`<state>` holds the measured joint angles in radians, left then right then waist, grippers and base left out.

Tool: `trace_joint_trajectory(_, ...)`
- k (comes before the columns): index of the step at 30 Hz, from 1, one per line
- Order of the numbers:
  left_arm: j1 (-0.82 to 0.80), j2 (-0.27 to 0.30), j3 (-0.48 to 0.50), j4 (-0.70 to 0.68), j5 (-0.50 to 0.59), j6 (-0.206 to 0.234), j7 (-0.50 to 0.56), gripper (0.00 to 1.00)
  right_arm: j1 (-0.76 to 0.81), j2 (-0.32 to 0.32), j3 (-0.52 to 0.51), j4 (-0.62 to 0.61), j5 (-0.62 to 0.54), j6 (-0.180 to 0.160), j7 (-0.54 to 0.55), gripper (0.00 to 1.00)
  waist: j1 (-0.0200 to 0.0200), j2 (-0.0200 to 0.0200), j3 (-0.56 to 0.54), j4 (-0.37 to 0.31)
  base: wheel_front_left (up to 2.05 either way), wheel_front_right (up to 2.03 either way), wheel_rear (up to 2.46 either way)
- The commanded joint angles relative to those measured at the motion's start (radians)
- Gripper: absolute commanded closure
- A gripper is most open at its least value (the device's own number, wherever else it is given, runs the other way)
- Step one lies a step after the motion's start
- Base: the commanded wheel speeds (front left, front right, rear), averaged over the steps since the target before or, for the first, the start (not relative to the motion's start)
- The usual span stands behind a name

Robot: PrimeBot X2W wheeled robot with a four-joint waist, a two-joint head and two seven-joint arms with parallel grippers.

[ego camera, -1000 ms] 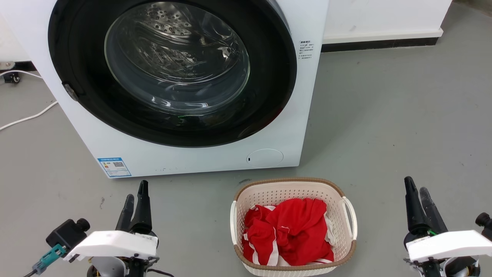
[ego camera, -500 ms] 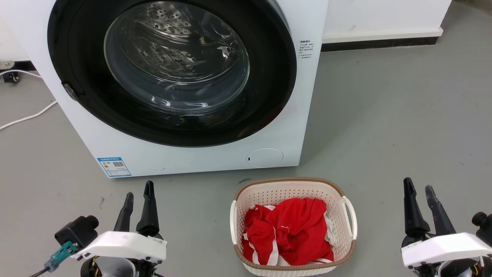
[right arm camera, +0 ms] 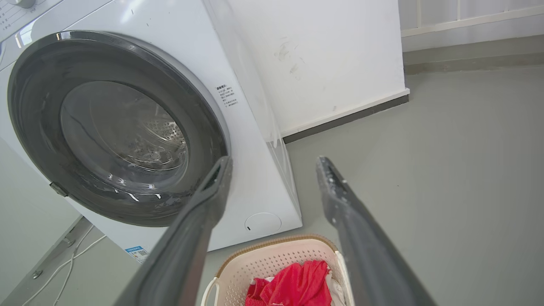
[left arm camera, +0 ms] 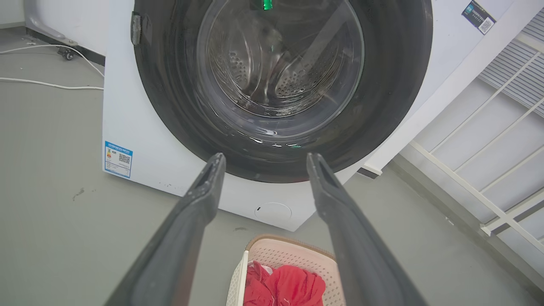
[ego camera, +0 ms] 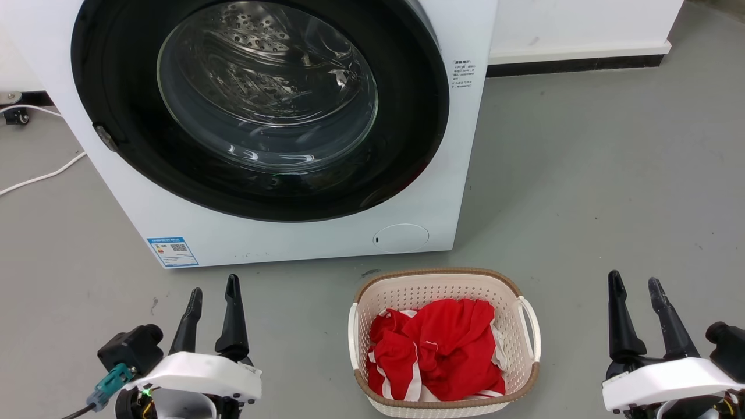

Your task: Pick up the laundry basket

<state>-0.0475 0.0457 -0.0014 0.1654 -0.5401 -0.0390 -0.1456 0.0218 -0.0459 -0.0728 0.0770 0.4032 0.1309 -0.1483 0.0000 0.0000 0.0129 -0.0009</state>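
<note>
Still spread wide, left gripper and right gripper, laundry basket between, washer behind

A laundry basket on the floor in front of a washing machine, with a hand on either side.
The basket stands near the machine's lower right corner, not touching it, and clothing is heaped inside it. The left hand sits well to the basket's left, in front of the machine's face. The right hand sits well to the basket's right, over bare floor. A wall runs behind the machine on its right side. A cable lies on the floor to the machine's left.
</note>
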Motion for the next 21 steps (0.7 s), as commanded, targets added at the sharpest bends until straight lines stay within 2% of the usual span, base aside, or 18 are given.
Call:
trace_joint_trajectory(1, 0.002, 0.004, -0.004, -0.01, 0.038, 0.003, -0.013, 0.0, 0.006, -0.005, 0.0, -0.017, -0.039, 0.0, -0.011, 0.0, 0.0, 0.0, 0.0, 0.0, 0.0, 0.0, 0.0)
trace_joint_trajectory(21, 0.012, 0.005, -0.021, -0.005, 0.222, 0.014, -0.059, 0.0, 0.029, -0.006, 0.003, -0.037, -0.233, 0.0, -0.056, 0.0, 0.0, 0.0, 0.0, -0.004, 0.0, 0.0, 0.0)
